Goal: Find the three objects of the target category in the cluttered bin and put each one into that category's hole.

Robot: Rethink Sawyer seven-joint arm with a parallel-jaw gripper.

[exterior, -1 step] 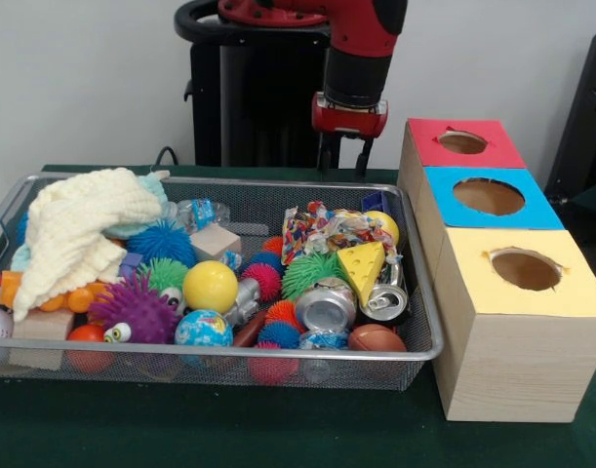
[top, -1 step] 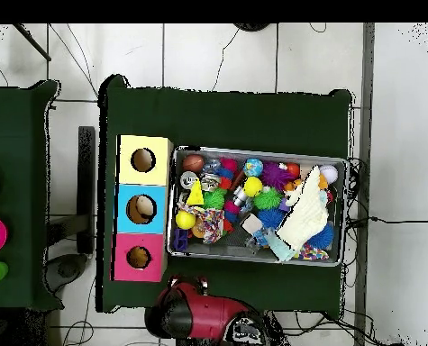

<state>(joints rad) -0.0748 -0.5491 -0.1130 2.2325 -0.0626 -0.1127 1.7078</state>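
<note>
Claw [exterior, -1 step: 342,154] above bin's [exterior, -1 step: 229,181] far rim

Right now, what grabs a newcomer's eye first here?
The wire bin crammed with bright toys, with a cream knitted cloth heaped at one end. Beside it stands a row of three boxes with holes, topped red, blue and yellow. The tool hangs behind the bin.

Wire mesh bin [exterior, -1 step: 419,292], silver, rectangular, sits on green cloth, packed w/ clutter: cream knit cloth [exterior, -1 step: 83,229] heaped at one end, spiky rubber balls, yellow ball [exterior, -1 step: 210,285], crushed cans [exterior, -1 step: 326,304], cheese wedge toy [exterior, -1 step: 362,269]. Just beside the bin, a row of 3 wood boxes, each w/ round hole on top: red box [exterior, -1 step: 502,146], blue box [exterior, -1 step: 439,195], yellow box [exterior, -1 step: 473,283].
</note>
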